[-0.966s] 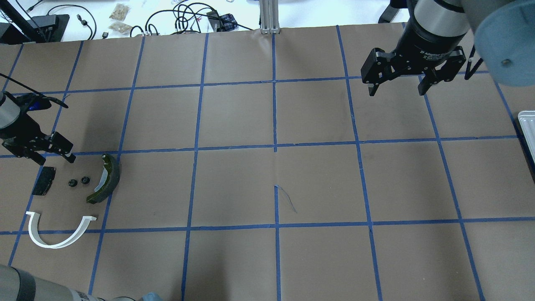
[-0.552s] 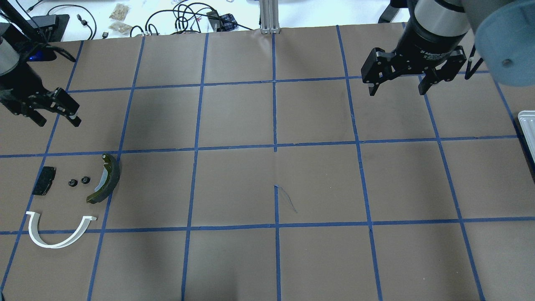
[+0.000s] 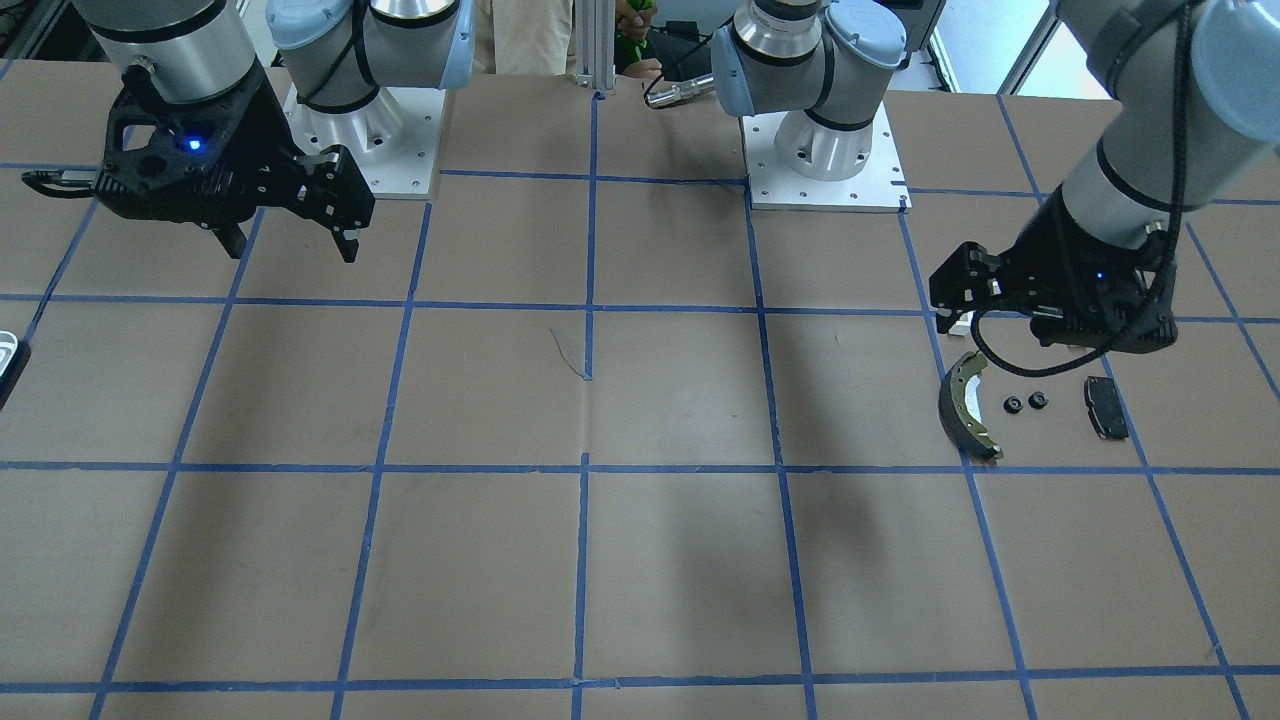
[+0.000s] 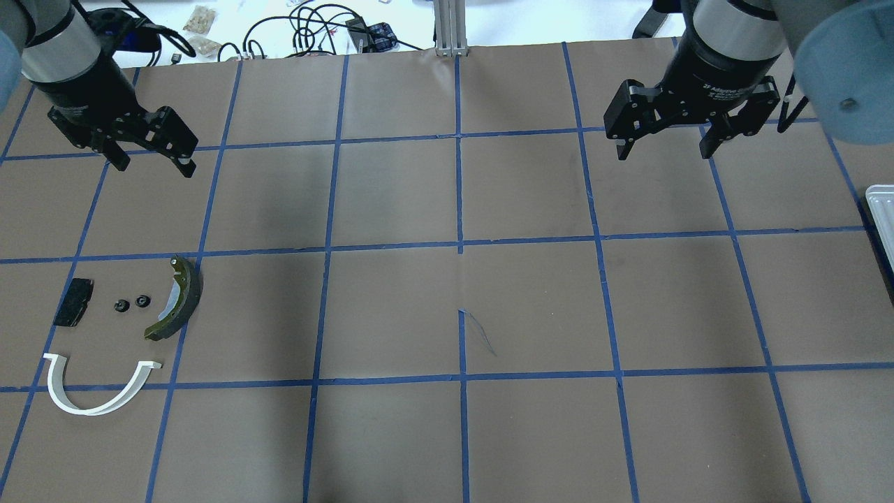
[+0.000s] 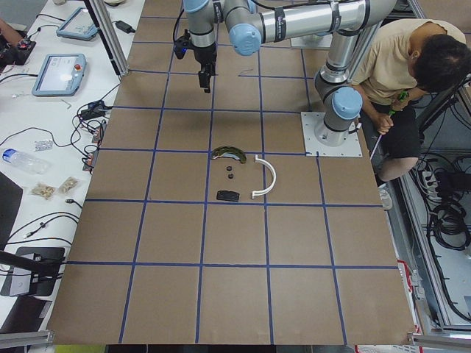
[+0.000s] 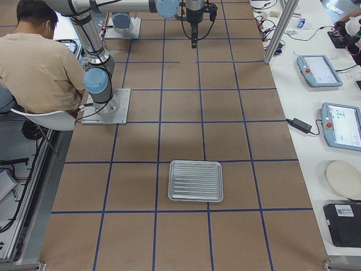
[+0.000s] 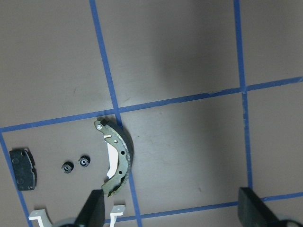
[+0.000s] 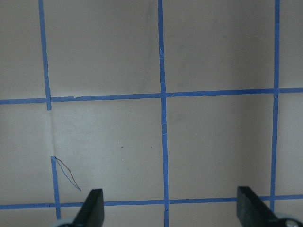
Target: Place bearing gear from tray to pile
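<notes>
Since the left gripper [image 4: 154,168] has withdrawn from beside the pile [image 4: 162,325] to the far desk [image 4: 391,307] squares, jaws wide and empty, the release is judged complete. Two gears [image 4: 142,301] lie slightly apart between pad [image 4: 73,302] and shoe [image 4: 185,290], beyond the bracket [image 4: 87,411]. The right gripper [image 4: 663,154] hangs wide open, holding nothing. Overhead shows only the tray [image 6: 196,180] edge; the right-side view shows it whole, with no part in it. The front view hides most of the bracket; the left wrist view shows the gears unobstructed.
</notes>
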